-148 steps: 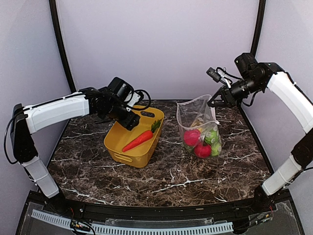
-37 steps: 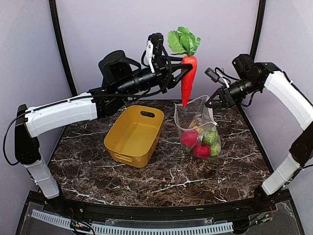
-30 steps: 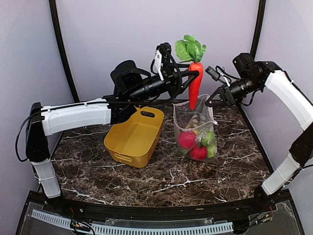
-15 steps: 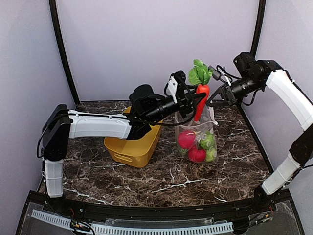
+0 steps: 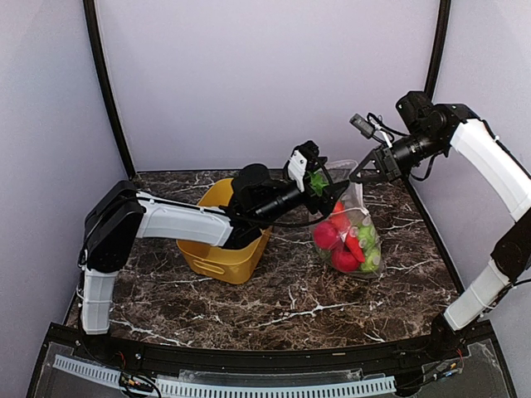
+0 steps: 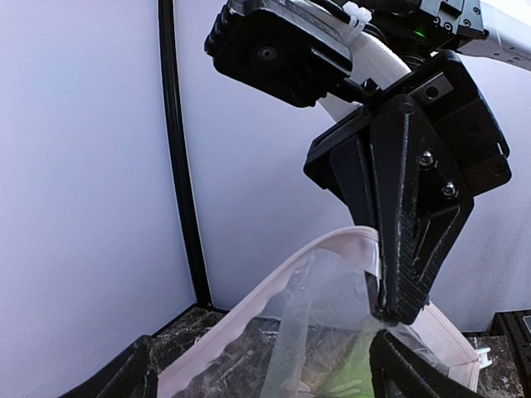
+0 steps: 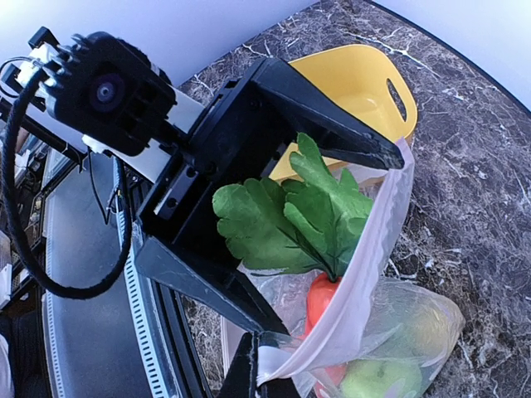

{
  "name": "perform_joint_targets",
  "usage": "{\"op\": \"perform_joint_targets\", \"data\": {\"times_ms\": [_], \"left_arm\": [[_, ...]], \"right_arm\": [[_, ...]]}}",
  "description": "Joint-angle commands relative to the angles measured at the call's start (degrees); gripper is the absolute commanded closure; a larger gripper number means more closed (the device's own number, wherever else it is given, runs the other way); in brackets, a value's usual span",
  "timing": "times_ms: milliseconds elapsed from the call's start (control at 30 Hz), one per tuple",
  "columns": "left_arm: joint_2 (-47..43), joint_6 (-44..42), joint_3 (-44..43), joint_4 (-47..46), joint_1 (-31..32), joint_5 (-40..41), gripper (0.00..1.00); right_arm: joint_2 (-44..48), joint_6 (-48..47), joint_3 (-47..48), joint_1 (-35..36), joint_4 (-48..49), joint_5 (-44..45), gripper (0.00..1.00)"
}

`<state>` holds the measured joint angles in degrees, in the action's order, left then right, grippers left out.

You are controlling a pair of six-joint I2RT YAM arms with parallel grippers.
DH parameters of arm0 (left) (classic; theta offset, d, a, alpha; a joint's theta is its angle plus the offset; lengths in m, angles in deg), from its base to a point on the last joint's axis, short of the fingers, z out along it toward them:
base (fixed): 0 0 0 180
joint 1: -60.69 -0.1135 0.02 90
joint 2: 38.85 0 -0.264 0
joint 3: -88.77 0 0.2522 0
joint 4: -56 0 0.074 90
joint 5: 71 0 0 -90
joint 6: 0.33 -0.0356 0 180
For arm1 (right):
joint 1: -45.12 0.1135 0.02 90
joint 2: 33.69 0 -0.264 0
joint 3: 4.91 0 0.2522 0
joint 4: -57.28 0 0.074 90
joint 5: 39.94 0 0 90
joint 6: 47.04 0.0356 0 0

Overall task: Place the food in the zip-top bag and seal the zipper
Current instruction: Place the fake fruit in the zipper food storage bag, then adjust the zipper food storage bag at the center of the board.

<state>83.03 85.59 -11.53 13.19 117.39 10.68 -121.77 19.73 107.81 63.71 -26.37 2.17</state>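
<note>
Left hand (image 7: pixel 336 245) gapes wide around the leaves of the carrot (image 7: pixel 319 303) in the zip-top bag (image 5: pixel 365 217). Right hand (image 6: pixel 397 307) pinches its zipper (image 6: pixel 274 286). A careless withdrawal could snag leaves and drag the carrot out.

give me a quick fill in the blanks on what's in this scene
The ____ arm's end effector pinches the rim of the zip-top bag.
The carrot stands in the bag, its ____ leaves sticking out.
The left end effector is ____, a finger either side of the leaves.
Missing: right; green; open
</note>
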Motion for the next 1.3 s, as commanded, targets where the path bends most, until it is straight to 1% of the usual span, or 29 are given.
{"op": "perform_joint_targets", "data": {"times_ms": [0,133,267,300,333,367,400,433,467,500,533,567,600,667,767,867,967,1100,1267], "left_arm": [[-10.1,-0.4,2.2,2.8,0.5,-0.8,0.11],[-17.7,0.4,5.4,6.8,0.4,-0.8,0.08],[-25.5,2.8,10.2,13.8,0.5,3.2,0.07],[-26.3,3.3,11.4,15.4,0.4,4.6,0.07],[-27.7,5.4,11.9,18.9,0.4,5.5,0.07],[-28.3,8.0,12.2,21.2,0.4,8.2,0.08],[-29.1,9.4,12.1,26.2,0.4,10.8,0.09],[-29.4,12.4,11.9,28.6,0.5,12.0,0.1],[-29.7,13.8,11.4,33.2,0.4,13.7,0.15],[-29.8,16.9,11.3,35.3,0.4,14.3,0.18],[-30.0,18.3,11.1,38.6,0.5,14.8,0.26],[-30.1,21.0,11.1,39.9,0.5,14.8,0.3],[-30.0,22.2,11.4,41.5,0.5,14.3,0.4],[-29.6,24.9,12.1,41.7,0.5,12.0,0.51],[-28.3,28.7,12.7,41.7,0.4,10.7,0.54],[-26.2,29.8,11.1,43.0,0.4,9.7,0.57],[-24.7,30.4,9.3,44.8,0.4,10.2,0.62],[-24.2,30.9,8.7,44.7,0.3,12.3,0.69],[-21.6,32.8,5.3,48.2,-0.3,9.9,0.72]], "right_arm": [[0.8,0.0,-0.2,-0.5,3.3,-2.7,1.0],[0.2,0.0,-0.5,-0.6,3.7,-2.2,1.0],[-0.1,0.0,-0.3,-0.6,3.9,-2.1,1.0],[-0.3,0.0,-0.1,-0.6,3.9,-2.1,1.0],[-0.4,0.0,0.0,-0.6,3.9,-2.0,1.0],[-0.5,0.1,0.0,-0.6,4.0,-2.0,1.0],[-0.6,0.2,0.1,-0.6,4.0,-2.0,1.0],[-0.6,0.2,0.0,-0.6,4.1,-2.0,1.0],[-0.7,0.3,-0.1,-0.6,4.3,-1.9,1.0],[-0.7,0.4,-0.2,-0.6,4.4,-1.8,1.0],[-0.8,0.4,-0.3,-0.5,4.6,-1.6,1.0],[-0.9,0.5,-0.4,-0.5,4.7,-1.4,1.0],[-1.0,0.5,-0.4,-0.6,4.8,-1.3,1.0],[-1.0,0.4,-0.5,-0.5,4.9,-1.0,1.0],[-1.2,0.3,-1.0,-0.2,5.3,0.3,1.0],[-1.0,0.1,-1.6,0.3,5.4,1.4,1.0],[-0.4,-0.1,-2.3,0.8,5.5,2.1,1.0],[0.7,0.0,-2.9,0.9,5.6,2.5,1.0],[1.4,-0.1,-4.1,0.9,6.0,2.8,1.0]]}}
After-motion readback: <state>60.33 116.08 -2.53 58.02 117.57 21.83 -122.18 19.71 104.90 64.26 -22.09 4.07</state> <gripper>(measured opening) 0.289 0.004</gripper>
